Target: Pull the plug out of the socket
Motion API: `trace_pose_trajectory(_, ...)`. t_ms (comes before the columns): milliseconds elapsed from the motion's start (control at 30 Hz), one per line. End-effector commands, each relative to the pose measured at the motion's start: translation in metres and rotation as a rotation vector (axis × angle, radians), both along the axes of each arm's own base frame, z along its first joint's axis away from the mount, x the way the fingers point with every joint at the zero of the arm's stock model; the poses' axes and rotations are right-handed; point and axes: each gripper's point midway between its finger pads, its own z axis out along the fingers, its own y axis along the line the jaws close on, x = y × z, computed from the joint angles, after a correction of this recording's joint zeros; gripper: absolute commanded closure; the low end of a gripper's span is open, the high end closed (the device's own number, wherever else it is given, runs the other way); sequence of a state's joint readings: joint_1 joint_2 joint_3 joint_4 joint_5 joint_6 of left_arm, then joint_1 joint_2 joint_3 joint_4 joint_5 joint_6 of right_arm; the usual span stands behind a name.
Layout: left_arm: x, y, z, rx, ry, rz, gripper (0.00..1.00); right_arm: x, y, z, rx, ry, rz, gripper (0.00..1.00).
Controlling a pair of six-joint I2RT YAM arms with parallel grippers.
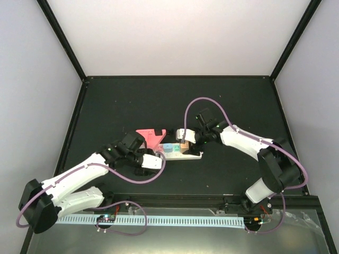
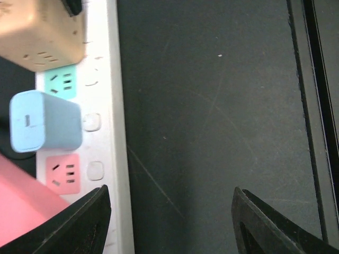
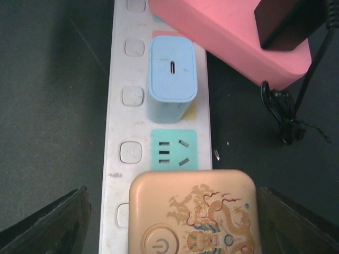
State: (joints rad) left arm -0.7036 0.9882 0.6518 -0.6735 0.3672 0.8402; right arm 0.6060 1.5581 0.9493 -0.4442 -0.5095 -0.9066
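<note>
Ok so the socket (image 3: pixel 117 124), a long white strip, lies flat roughly mid-counter (image 1: pixel 116 106), with one hand coming in at each end of it. Two things are plugged in: a light blue plug (image 3: pixel 170 74) with a little slot in its top face, and a chunky tan plug (image 3: pixel 193 211) with a dragon print and a power symbol on top. Between them sits a bare teal outlet (image 3: pixel 174 149), and past the blue one, away from the tan one, there's a pink outlet (image 2: pixel 63 172), also bare. Small white buttons run along one edge of the strip.

The right hand (image 3: pixel 172 190) is wide open right above the tan plug, with one finger (image 3: pixel 47 222) off each side, spread wider than the plug, so nothing is gripped.

The left hand (image 2: pixel 169 190) is open wide too, mostly over bare counter next to the strip. One of its fingers overlaps the strip's edge near the pink outlet, can't tell if it touches.

A big pink object (image 3: pixel 228 37) lies right up against the strip at the left hand's end, just beside the blue plug. A thin black cable (image 3: pixel 280 114) is curled on the counter near it.
</note>
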Motion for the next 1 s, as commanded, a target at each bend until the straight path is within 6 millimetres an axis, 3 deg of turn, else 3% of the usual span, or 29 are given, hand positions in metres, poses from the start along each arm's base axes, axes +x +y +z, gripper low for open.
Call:
trace_pose_trajectory(0, -0.001, -0.007, -0.009, 0.043, -0.031, -0.026, 0.36, 0.001, -0.008, -0.005, -0.045, 0.025, -0.052, 0.09)
trace_pose_trajectory(100, -0.004, -0.011, -0.012, 0.052, -0.028, -0.046, 0.36, 0.009, -0.009, 0.008, -0.021, 0.024, -0.064, 0.09)
trace_pose_trajectory(200, -0.006, -0.013, -0.013, 0.057, -0.031, -0.058, 0.37, 0.007, -0.009, 0.011, -0.023, 0.018, -0.037, 0.16)
trace_pose_trajectory(400, -0.006, -0.018, -0.020, 0.082, -0.030, -0.072, 0.37, 0.000, -0.008, -0.001, -0.040, 0.044, -0.021, 0.26)
trace_pose_trajectory(667, 0.012, -0.023, -0.025, 0.131, -0.118, -0.049, 0.37, -0.019, -0.001, -0.008, -0.043, 0.092, -0.004, 0.35)
trace_pose_trajectory(800, 0.017, -0.029, -0.028, 0.133, -0.144, -0.044, 0.38, -0.030, 0.006, -0.013, -0.051, 0.105, 0.001, 0.35)
trace_pose_trajectory(967, 0.018, -0.037, -0.033, 0.143, -0.172, -0.063, 0.40, -0.030, 0.008, -0.013, -0.054, 0.104, -0.018, 0.35)
